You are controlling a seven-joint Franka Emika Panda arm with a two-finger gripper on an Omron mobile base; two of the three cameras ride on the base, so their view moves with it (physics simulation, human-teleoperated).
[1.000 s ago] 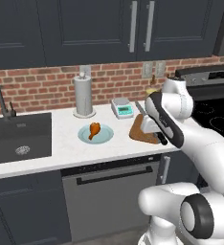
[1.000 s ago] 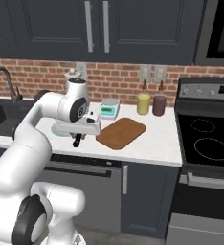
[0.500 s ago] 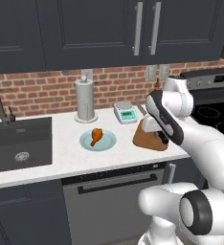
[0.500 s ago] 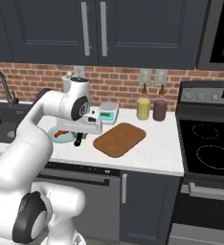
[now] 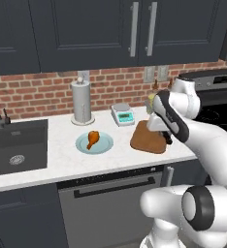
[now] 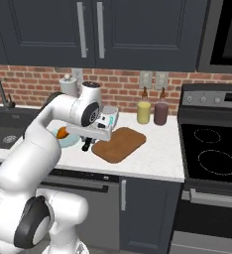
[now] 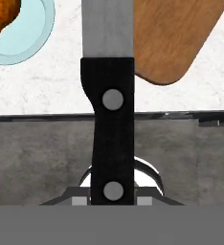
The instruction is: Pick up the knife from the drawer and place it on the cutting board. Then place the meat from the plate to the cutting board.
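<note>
The gripper is clamped on the knife by its black handle; in the hand view the handle runs up the middle and the grey blade is cut off by the top edge, so its tip cannot be seen. The fingers themselves show on either side of the handle at the bottom there. In the right base view the gripper hangs just off the near left corner of the board, over the counter edge, and only a short dark stub shows below the hand. In the left base view the arm's forearm covers the right part of the board and hides most of the gripper, with a dark bit poking out beside the board's right edge. The meat lies on the plate, left of the board and apart from it; in the right base view the arm covers most of the plate, leaving an orange sliver of meat. A scale sits behind the board, partly hidden by the hand in the right base view. The drawer cannot be made out.
</note>
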